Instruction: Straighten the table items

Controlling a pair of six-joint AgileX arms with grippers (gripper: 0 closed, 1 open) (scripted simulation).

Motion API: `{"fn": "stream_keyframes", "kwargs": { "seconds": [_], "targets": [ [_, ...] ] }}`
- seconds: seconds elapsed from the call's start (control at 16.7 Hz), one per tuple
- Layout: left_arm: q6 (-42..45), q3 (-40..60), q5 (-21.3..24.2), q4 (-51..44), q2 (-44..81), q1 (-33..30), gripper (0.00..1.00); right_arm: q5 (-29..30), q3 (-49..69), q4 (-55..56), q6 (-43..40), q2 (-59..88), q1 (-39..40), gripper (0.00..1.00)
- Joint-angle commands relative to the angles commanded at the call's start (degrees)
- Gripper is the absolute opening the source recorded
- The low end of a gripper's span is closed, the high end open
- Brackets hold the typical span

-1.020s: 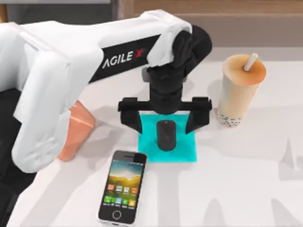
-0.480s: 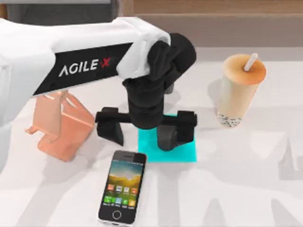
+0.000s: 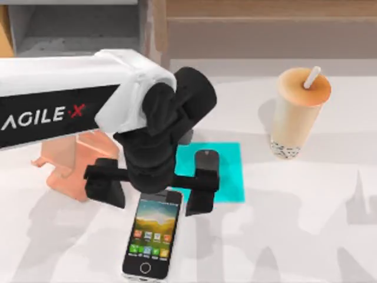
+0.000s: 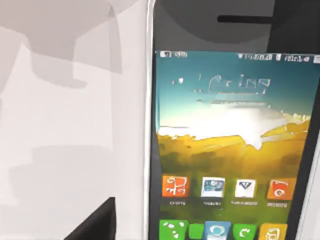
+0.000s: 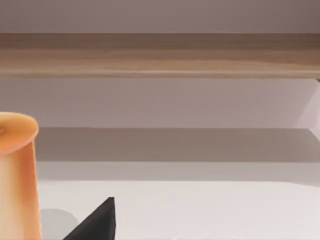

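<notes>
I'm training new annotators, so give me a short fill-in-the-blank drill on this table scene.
1. The mouse lies on the ____ pad.
2. The open left pincer hovers over the top end of the ____.
3. The straw stands in the ____.

Missing words: cyan; smartphone; bubble-tea cup

Left gripper [image 3: 152, 190] moved off mouse [image 3: 207, 160], now above smartphone [image 3: 151, 236].

A flat cyan square pad [image 3: 227, 171] lies at centre frame in the top view, partly covered. A rose-pink angled phone stand [image 3: 70, 165] sits at left of centre, partly hidden. Wooden and grey shelving [image 3: 253, 26] spans the upper edge; its wooden shelf board [image 5: 160, 55] crosses the right wrist view.
</notes>
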Motion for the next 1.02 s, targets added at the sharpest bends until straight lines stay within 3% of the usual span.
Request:
{"fn": "stream_keyframes", "kwargs": {
  "seconds": [0.54, 1.02],
  "targets": [
    [0.91, -4.0, -0.25, 1.94, -2.37, -0.22, 1.0, 0.0, 0.0, 0.0, 0.0, 0.0, 0.0, 1.0],
    [1.34, -10.79, -0.23, 14.77, 3.53, -0.08, 1.0, 0.0, 0.0, 0.0, 0.0, 0.0, 0.0, 1.0]
  ]
}}
